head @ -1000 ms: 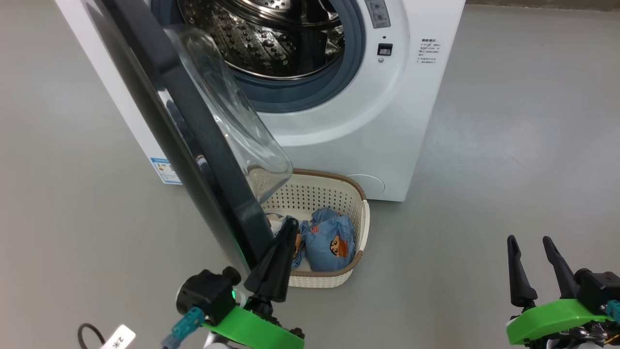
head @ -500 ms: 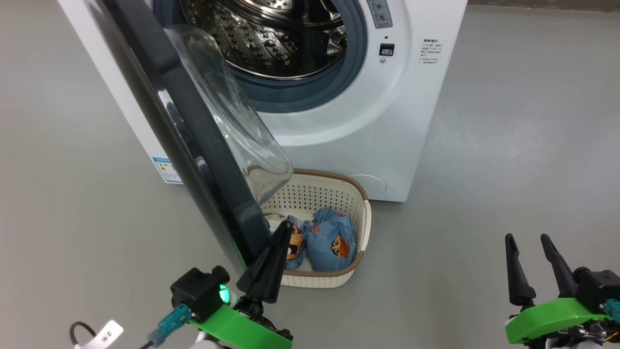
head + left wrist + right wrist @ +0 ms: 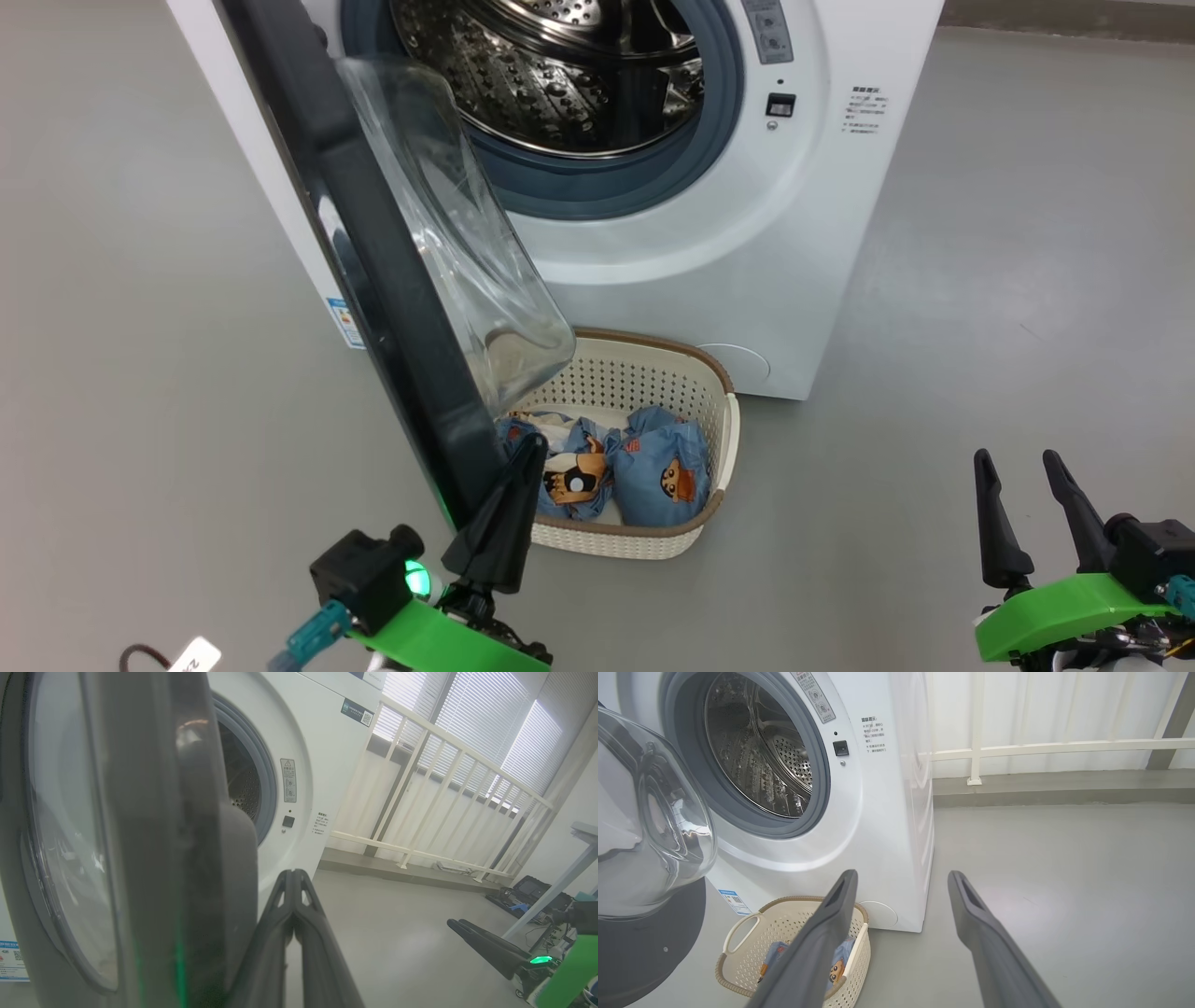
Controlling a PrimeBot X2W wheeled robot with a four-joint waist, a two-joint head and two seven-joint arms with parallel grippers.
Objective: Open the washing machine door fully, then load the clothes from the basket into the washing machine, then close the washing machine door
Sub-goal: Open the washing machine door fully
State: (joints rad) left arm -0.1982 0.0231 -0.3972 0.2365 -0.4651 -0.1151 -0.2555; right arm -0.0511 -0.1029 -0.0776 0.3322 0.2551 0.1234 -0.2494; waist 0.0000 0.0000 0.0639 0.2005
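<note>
Head view: looks down on one washing machine [image 3: 747, 280], white, on a grey floor [image 3: 980, 280]. Shows the washing machine door [image 3: 373, 280] swung out edge-on at the left, with its glass bowl above one basket [image 3: 724, 411] set against the machine's front. In the basket, the clothes [image 3: 667, 471]: two blue printed bundles countable, some white cloth between. Low left, the left gripper [image 3: 534, 441], fingers pressed together, just beside the door's lower rim; cannot tell whether touching. Low right, the right gripper [image 3: 1016, 457], well apart from everything, fingers spread, empty.

Left wrist view: adds the door's outer face close at the left, plus a white railing [image 3: 420, 788] and slatted blinds [image 3: 528, 751] behind the machine.

Right wrist view: looks into the perforated steel drum [image 3: 756, 756]; also shows one basket handle [image 3: 738, 926] and a small blue label [image 3: 733, 900].
</note>
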